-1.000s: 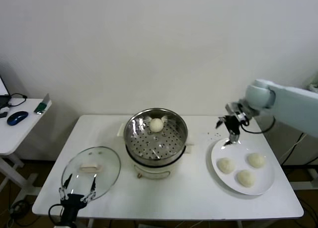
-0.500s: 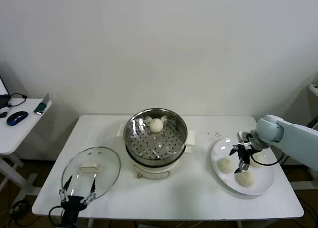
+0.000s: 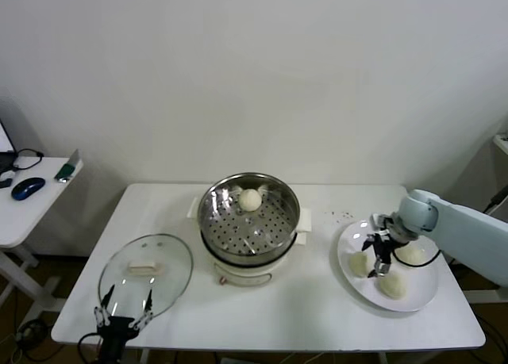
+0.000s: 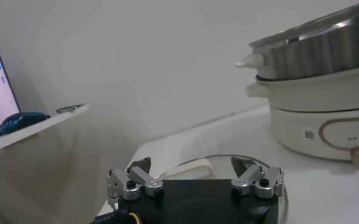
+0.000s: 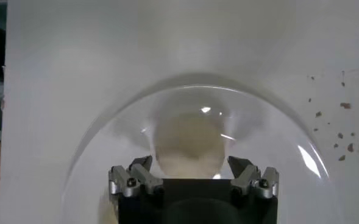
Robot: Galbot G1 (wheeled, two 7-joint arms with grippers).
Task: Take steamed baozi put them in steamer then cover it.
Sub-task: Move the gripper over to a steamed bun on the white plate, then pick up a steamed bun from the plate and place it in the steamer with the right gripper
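Observation:
The steamer (image 3: 248, 221) stands uncovered mid-table with one baozi (image 3: 250, 199) on its perforated floor. Three more baozi lie on a white plate (image 3: 421, 299) at the right: left (image 3: 358, 263), front (image 3: 392, 285), far (image 3: 411, 254). My right gripper (image 3: 374, 258) is open and low over the plate at the left baozi. In the right wrist view that baozi (image 5: 188, 145) sits just ahead of the open right gripper (image 5: 191, 165). The glass cover (image 3: 146, 273) lies flat at the front left. My left gripper (image 3: 123, 315) is open at the table's front edge, its fingers over the near part of the cover (image 4: 228, 162).
A side table at the far left holds a blue mouse (image 3: 28, 188). Small dark crumbs (image 3: 343, 215) lie on the table between the steamer and the plate. The steamer's cream base (image 4: 325, 115) shows beyond the cover in the left wrist view.
My right gripper came down from above the plate's far left edge to the baozi, then shifted slightly left. The left gripper sank a little.

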